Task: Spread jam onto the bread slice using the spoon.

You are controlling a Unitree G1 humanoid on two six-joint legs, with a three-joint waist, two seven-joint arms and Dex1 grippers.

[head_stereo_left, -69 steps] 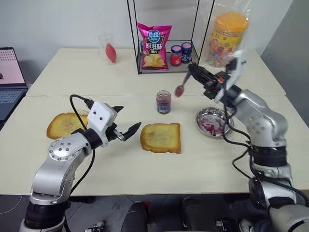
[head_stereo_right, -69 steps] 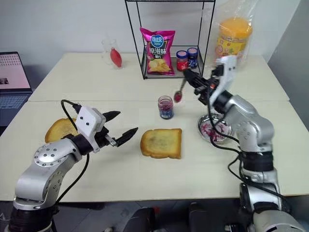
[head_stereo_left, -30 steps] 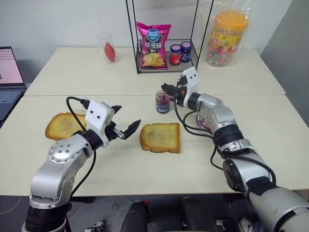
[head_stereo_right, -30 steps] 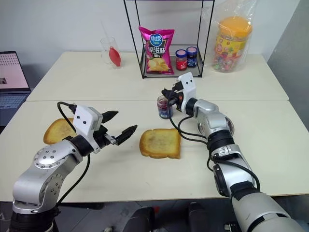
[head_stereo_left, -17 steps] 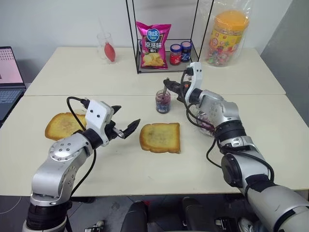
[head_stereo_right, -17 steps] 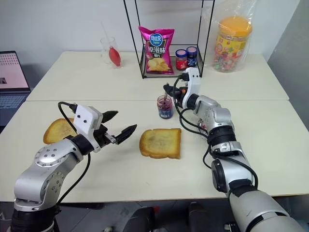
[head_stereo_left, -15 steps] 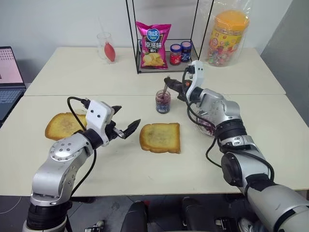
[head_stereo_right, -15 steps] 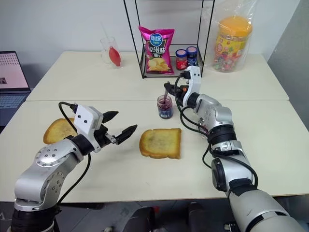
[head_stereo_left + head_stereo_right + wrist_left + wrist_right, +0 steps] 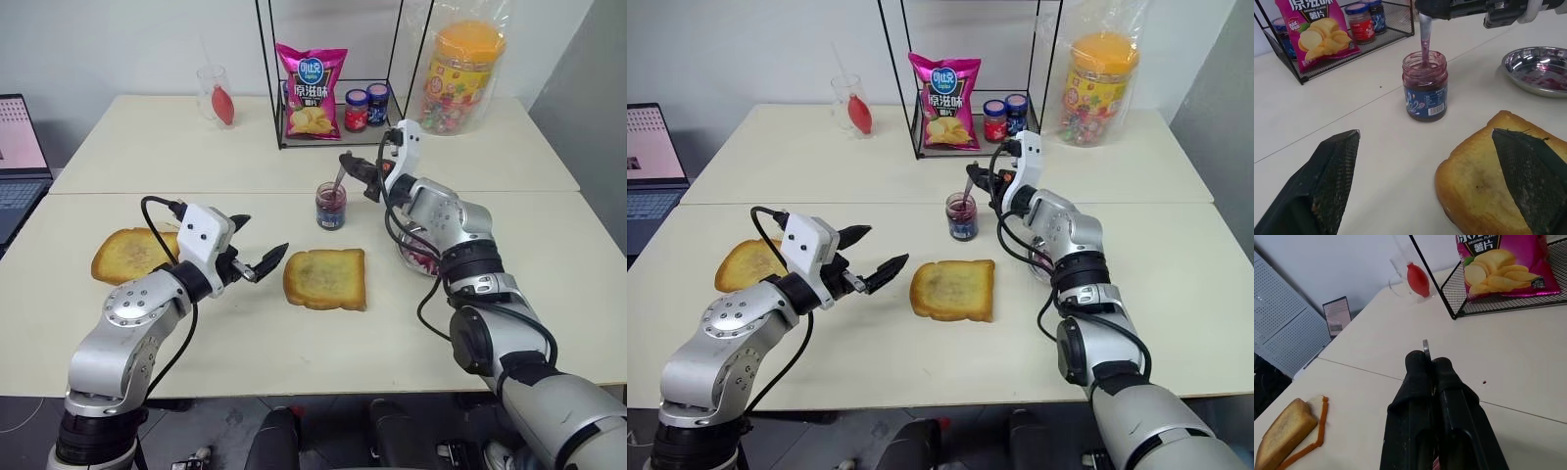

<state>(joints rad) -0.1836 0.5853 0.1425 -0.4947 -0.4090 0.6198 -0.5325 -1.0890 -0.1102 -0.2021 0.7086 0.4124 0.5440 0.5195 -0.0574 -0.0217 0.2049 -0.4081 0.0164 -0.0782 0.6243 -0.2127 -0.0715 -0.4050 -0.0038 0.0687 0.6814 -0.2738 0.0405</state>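
Above the jam (image 9: 1424, 89) jar, the spoon (image 9: 1424, 36) is pinched by the right gripper (image 9: 355, 168) and dipped for loading, so lifting toward the bread slice (image 9: 325, 278) is called for next.

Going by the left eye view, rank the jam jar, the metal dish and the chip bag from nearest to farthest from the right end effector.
From the right end effector:
1. Jam jar, just below it, with the spoon dipped in.
2. Chip bag, behind, in the wire rack.
3. Metal dish, on the robot's right.

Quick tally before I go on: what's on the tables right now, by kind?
Jars: 5 (open jam, 3 blue-lidded jars, big candy jar)
Toast piles: 2 (bread slice, toast stack)
Spoons: 1 (spoon, in the right gripper)
Metal dishes: 1 (dish)
Chip bags: 1 (chips)
Glass cups: 1 (cup)
Total: 11
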